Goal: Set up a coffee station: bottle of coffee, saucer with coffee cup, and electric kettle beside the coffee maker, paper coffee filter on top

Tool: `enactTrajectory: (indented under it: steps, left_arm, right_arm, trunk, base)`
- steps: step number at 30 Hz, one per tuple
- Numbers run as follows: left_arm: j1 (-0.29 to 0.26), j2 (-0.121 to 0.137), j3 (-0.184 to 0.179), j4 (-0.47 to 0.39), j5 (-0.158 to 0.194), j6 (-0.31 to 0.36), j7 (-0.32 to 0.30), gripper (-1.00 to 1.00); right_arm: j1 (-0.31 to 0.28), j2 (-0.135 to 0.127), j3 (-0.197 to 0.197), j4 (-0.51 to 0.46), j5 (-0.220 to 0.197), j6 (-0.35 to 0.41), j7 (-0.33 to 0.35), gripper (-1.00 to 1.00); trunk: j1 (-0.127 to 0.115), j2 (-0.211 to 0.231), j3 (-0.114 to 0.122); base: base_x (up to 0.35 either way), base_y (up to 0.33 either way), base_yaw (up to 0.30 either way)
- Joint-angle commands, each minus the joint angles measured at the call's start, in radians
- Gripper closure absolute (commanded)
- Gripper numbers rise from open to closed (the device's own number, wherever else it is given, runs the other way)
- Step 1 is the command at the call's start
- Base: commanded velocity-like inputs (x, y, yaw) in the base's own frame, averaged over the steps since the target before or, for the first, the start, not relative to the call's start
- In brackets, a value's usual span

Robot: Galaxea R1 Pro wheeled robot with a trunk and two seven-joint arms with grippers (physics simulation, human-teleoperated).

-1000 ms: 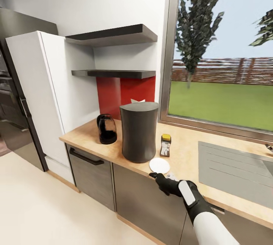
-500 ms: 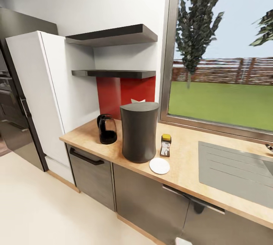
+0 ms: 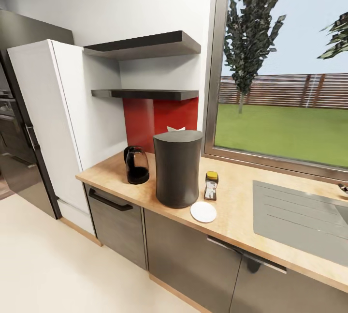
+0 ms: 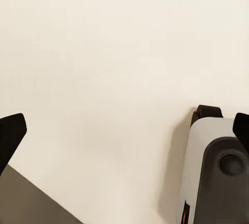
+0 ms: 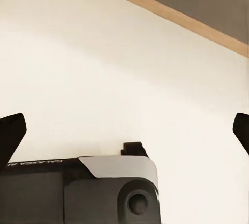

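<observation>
Coffee maker [image 3: 177,168] on the bench [image 3: 232,211], saucer [image 3: 203,212] and coffee bottle [image 3: 211,185] just beside, kettle [image 3: 136,165] near. Left gripper [image 4: 124,130] and right gripper [image 5: 124,130] both spread wide, empty, facing floor. Cup unseen; saucer near the edge, easily knocked off.

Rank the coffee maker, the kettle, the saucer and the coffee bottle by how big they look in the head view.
1. coffee maker, by far the largest.
2. electric kettle, clearly smaller; it stands farther back, so nearness may add to the gap.
3 and 4. saucer and bottle of coffee look about alike; I would not rank them.
</observation>
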Motion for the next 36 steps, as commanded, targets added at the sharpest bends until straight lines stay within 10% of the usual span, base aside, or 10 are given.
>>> enactTrajectory:
  steps: [1,13,36]
  left_arm:
    - [-0.001,0.0,0.004,0.0,-0.007,0.001,0.002,-1.0]
    - [-0.001,-0.007,0.004,0.0,-0.006,0.0,0.0,-1.0]
    - [-0.002,-0.007,0.007,-0.015,-0.003,-0.001,0.0,-1.0]
  right_arm:
    - [-0.001,0.001,-0.009,0.001,0.012,-0.002,-0.004,-1.0]
    - [0.001,-0.018,-0.012,0.0,0.019,-0.001,-0.001,-1.0]
    - [0.081,-0.062,-0.013,0.001,0.017,-0.002,0.002,-1.0]
  trunk:
    - [0.0,-0.002,-0.002]
    - [0.0,-0.002,-0.002]
    - [0.0,-0.002,-0.002]
  base:
    - [0.0,0.0,0.0]
    - [0.017,0.016,-0.001]
    - [0.034,0.324,-0.261]
